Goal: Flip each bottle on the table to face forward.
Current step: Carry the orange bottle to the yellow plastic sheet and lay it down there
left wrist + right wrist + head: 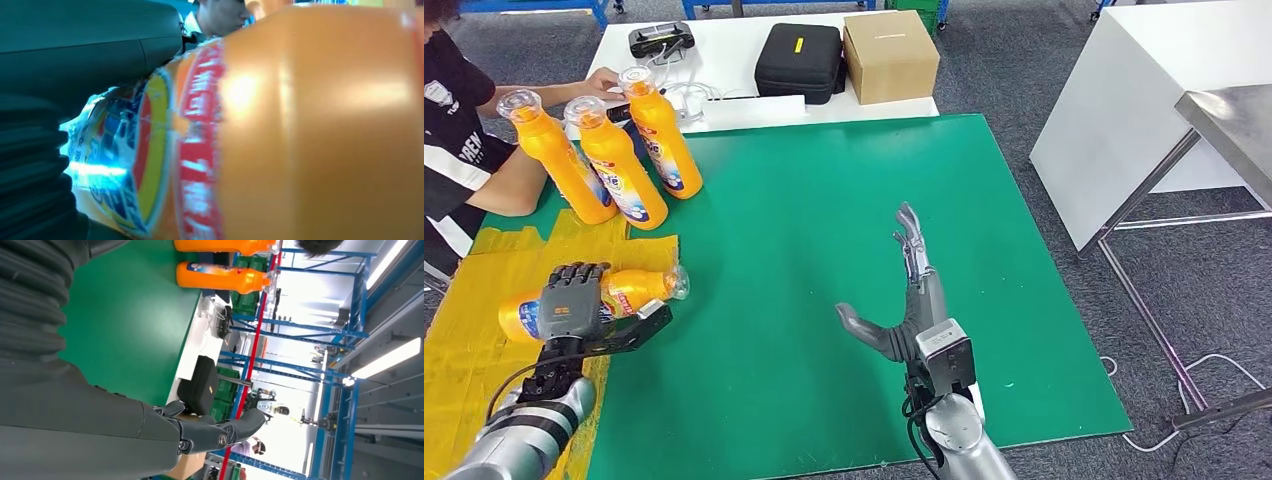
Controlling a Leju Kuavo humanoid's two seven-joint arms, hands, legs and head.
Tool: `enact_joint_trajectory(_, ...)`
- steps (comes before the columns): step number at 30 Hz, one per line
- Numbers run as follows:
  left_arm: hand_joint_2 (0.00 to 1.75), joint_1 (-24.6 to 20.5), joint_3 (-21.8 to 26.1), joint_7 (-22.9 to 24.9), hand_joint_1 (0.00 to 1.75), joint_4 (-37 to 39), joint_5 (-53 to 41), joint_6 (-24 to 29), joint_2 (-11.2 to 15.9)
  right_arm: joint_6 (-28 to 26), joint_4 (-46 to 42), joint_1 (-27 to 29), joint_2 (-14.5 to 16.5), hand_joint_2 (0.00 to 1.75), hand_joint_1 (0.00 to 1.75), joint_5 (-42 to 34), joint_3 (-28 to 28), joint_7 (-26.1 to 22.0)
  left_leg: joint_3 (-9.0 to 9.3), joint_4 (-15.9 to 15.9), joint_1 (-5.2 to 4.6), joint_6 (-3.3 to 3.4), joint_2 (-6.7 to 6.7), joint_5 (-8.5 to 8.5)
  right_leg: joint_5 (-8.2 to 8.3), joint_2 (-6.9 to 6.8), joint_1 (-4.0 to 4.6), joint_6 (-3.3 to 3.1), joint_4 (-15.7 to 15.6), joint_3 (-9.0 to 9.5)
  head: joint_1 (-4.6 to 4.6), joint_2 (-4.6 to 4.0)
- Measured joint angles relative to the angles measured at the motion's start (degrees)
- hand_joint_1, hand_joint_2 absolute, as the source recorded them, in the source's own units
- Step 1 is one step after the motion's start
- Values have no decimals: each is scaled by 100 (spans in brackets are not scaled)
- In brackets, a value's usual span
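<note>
Orange bottle (594,298) lies on its side on the yellow sheet (464,330), my left hand (574,300) wrapped over its label to turn it | right hand (904,300) spread, holding nothing, clear above the green mat (824,200) | three upright bottles (614,160) stand far-left near a person (464,130).

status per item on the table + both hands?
Left robot hand: gripping the lying bottle.
Right robot hand: empty, fingers spread, above the green mat.
Lying bottle: on its side over the yellow sheet.
Three standing bottles: upright, capped.
Black case: closed.
Cardboard box: closed.
</note>
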Motion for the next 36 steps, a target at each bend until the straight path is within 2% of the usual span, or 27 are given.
enact_joint_trajectory(6, 175, 383, 1041, -1263, 0, -748, 498, 9, -423, -2, 10, 5, -2, 175, 0, 1, 0, 32, -7, 1, -1, 1, 0, -2, 0, 0, -1, 0, -1, -6, 0, 0)
enact_joint_trajectory(12, 175, 543, 1686, -2047, 0, -1217, 938, 11, -813, -38, 55, 33, -7, 175, 0, 88, 1, 75, -7, 1, 0, 0, 0, -2, -1, 0, 1, 0, -1, -7, 0, 0)
enact_joint_trajectory(15, 175, 653, 1842, -2357, 0, -1463, 1121, 11, -1024, -93, 72, 56, -9, 175, 0, 195, 2, 131, -7, 0, 0, 0, 0, -2, -1, 0, 0, 0, -1, -7, 0, 0)
enact_joint_trajectory(18, 175, 832, 1823, -2587, 0, -1829, 1639, 11, -1231, -169, 77, 109, -13, 175, 0, 348, 1, 206, -8, 1, -1, 1, 0, -2, -1, 0, -1, 1, -1, -7, 0, 0)
enact_joint_trajectory(21, 175, 1003, 1627, -2511, 0, -2216, 2003, 11, -1337, -203, 77, 165, -19, 175, 0, 416, 0, 245, -9, 1, -1, 1, -1, -3, -1, 0, -1, 1, -2, -7, 1, 0)
enact_joint_trajectory(32, 175, 1175, 1290, -2434, 0, -2669, 2307, -1, -1368, -217, 76, 218, -26, 175, 0, 442, -2, 256, -9, 1, 1, 1, -1, -2, -1, 0, 2, 1, -1, -7, 1, 0)
enact_joint_trajectory(34, 175, 1220, 1233, -2635, 0, -2771, 2834, -199, -1379, -217, 68, 240, -27, 175, 0, 444, -6, 257, -9, 1, 0, 1, -1, -2, -1, 0, 1, 1, -2, -8, 1, 0)
enact_joint_trajectory(36, 175, 1382, 1109, -2831, 0, -3122, 3955, -944, -1420, -214, 9, 320, -32, 175, 0, 447, -34, 258, -10, 1, -2, 1, -1, -4, -2, 0, -1, 1, -2, -8, -1, 0)
